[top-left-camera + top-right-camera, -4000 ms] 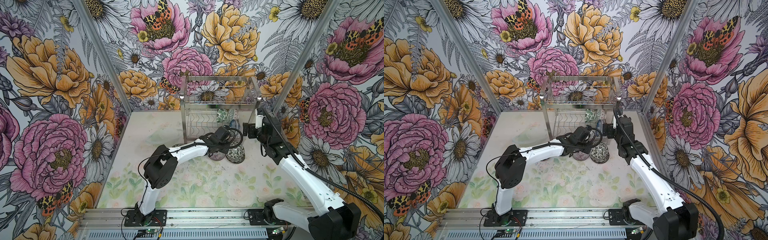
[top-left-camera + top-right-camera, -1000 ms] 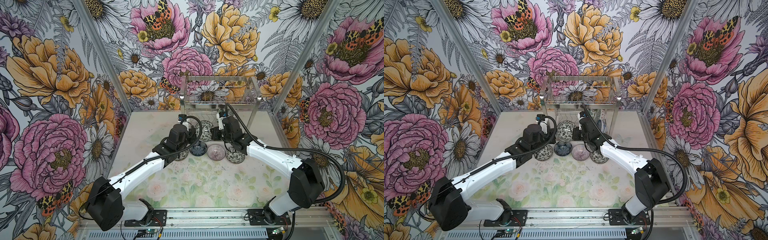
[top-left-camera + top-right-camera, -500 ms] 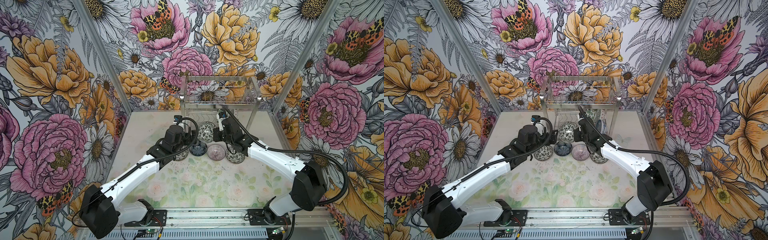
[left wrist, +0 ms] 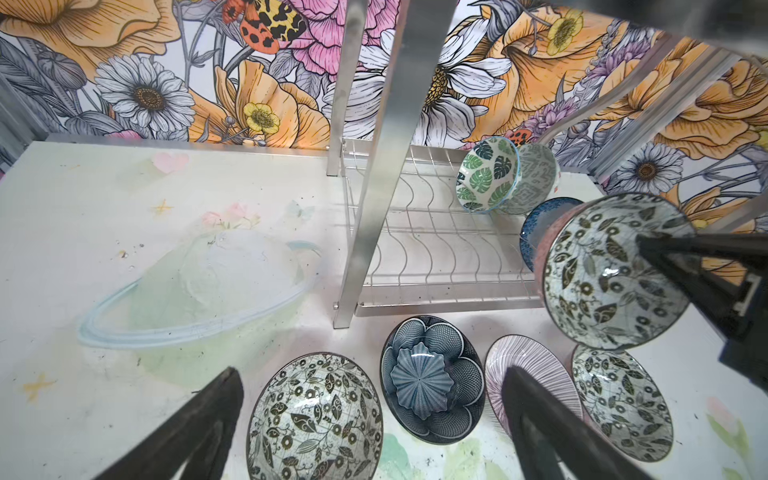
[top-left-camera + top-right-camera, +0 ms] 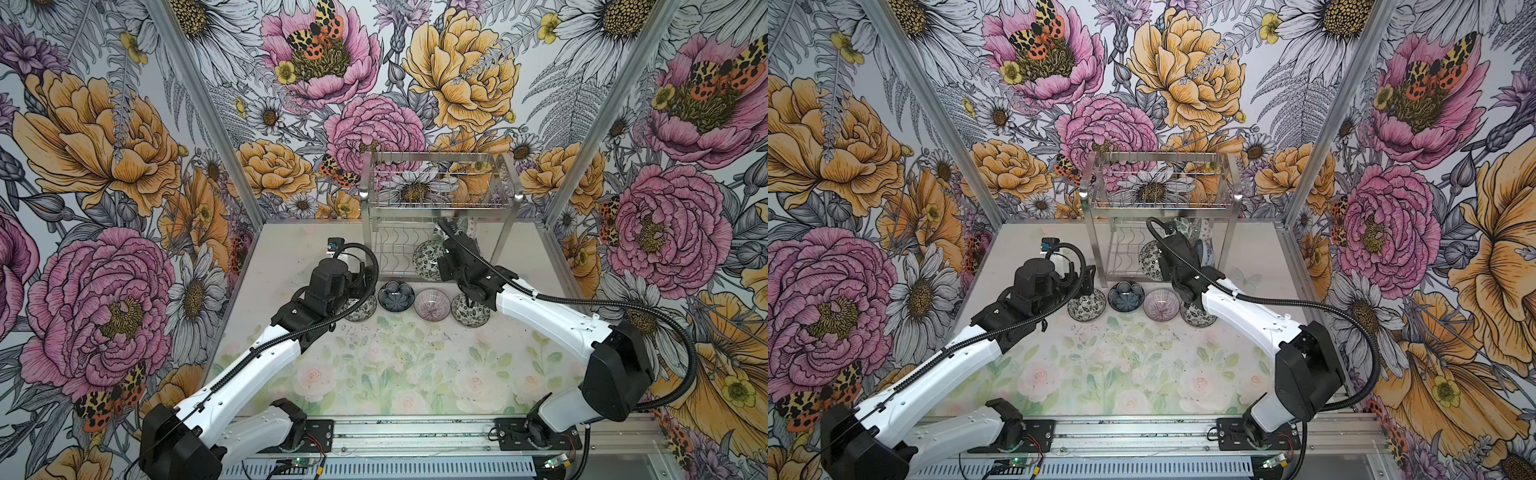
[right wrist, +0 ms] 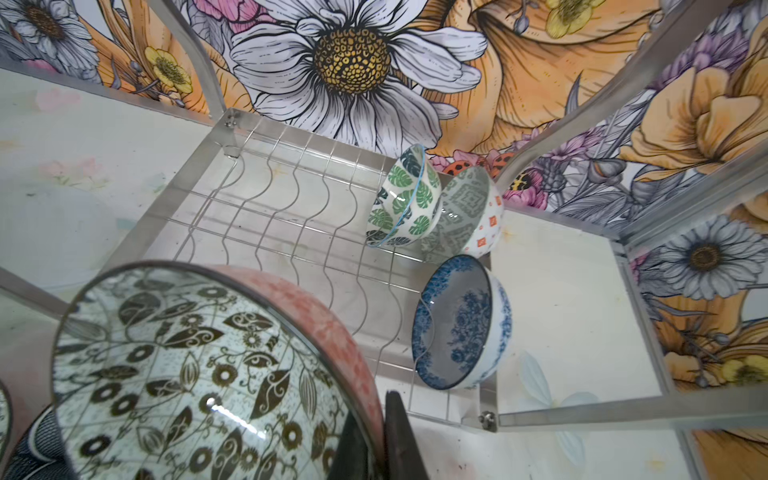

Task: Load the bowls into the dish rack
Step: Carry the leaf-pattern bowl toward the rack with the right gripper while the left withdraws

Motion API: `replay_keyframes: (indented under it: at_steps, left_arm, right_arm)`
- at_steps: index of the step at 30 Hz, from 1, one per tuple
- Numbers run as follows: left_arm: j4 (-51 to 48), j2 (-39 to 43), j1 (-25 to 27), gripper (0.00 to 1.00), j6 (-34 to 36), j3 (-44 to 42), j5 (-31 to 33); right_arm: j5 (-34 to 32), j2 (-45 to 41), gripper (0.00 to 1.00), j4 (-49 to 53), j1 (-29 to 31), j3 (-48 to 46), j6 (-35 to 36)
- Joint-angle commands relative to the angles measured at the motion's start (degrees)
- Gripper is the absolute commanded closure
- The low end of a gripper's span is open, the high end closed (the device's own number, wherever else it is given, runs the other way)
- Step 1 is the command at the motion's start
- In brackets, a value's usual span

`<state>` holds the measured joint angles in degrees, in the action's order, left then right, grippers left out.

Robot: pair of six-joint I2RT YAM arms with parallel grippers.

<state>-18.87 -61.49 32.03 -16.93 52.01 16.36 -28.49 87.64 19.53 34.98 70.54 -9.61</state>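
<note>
The steel dish rack [image 5: 436, 199] stands at the back of the table. My right gripper [image 6: 376, 436] is shut on the rim of a black-white floral bowl [image 6: 187, 374] with a pink outside, held on edge at the front of the lower tier [image 5: 428, 259]. Three bowls stand in that tier: green leaf [image 6: 405, 195], grey-patterned [image 6: 469, 212] and blue floral [image 6: 461, 328]. My left gripper [image 4: 370, 374] is open above another black-white bowl [image 4: 313, 419], the left end of a row on the table.
The row on the table continues with a dark blue bowl [image 4: 432, 378], a pink-lined bowl [image 4: 496, 365] and a black-white bowl [image 4: 621, 403]. The rack's front left post [image 4: 365, 208] stands just beyond my left gripper. The upper basket [image 5: 1158, 187] holds nothing.
My left gripper has opened, let go of the upright black-white bowl and drawn back to the left. The bowl is now in my right gripper, which has closed on it, and has shifted slightly toward the rack.
</note>
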Motion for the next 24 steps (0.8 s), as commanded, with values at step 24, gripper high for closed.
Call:
replay_keyframes:
  at_steps: [24]
  left_arm:
    - [3.6, 0.4, -4.2, 0.01, 1.9, -3.3, -3.8]
  right_arm:
    - [-21.7, 14.0, 1.0, -5.0, 1.2, 13.7, 18.2]
